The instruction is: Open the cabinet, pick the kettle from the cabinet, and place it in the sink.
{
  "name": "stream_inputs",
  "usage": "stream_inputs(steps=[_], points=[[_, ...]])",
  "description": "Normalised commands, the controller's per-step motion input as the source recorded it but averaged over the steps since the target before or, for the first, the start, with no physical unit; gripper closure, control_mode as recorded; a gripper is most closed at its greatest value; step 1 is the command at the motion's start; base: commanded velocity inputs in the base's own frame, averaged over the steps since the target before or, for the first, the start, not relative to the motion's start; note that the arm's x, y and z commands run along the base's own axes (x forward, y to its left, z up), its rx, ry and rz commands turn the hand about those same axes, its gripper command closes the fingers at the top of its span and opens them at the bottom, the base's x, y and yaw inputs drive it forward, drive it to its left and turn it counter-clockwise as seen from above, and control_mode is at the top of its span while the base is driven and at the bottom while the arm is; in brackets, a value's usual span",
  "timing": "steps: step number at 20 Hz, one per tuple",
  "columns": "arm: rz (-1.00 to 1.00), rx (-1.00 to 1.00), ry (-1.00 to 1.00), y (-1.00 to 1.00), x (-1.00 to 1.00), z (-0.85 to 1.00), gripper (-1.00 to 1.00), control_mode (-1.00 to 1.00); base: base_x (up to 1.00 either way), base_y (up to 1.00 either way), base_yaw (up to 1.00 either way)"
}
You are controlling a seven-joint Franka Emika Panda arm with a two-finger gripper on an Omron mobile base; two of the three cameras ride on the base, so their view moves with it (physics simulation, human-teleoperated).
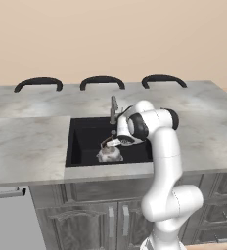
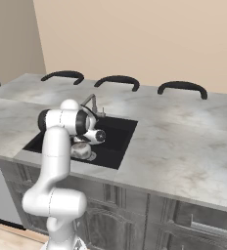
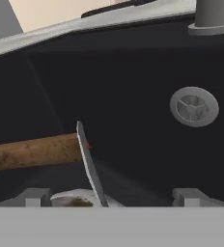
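Observation:
The kettle (image 1: 109, 154) stands upright on the floor of the black sink (image 1: 81, 141), silver-white with a brown arched handle (image 3: 32, 152). My gripper (image 1: 113, 142) hangs just above it, inside the basin, and it is open. In the hand view the two fingertips (image 3: 36, 197) stand wide apart at the bottom, with the kettle's lid (image 3: 77, 199) and handle below and between them, not pinched. From the right base view the kettle (image 2: 81, 150) sits near the front wall of the sink (image 2: 119, 133), partly behind my arm. The cabinet is in view.
A slim silver faucet (image 1: 114, 108) rises at the sink's back rim, close behind my wrist. The drain (image 3: 194, 106) lies beyond the kettle. Grey marble countertop (image 1: 27, 141) surrounds the basin. Three dark stool backs (image 1: 102, 81) line the far edge. Panelled doors (image 1: 93, 222) and drawers (image 2: 208, 222) run below.

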Motion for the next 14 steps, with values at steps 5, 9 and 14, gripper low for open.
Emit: stream_inputs(steps=[5, 9, 14], points=[[0.00, -0.13, 0.00, -0.16, -0.02, 0.10, -1.00, -1.00, 0.00, 0.00, 0.00], [0.00, -0.09, 0.01, -0.17, -0.09, 0.13, -1.00, -1.00, 0.00, 0.00, 0.00], [-0.01, -0.07, 0.08, -0.20, -0.06, 0.16, -1.00, -1.00, 0.00, 0.00, 0.00]])
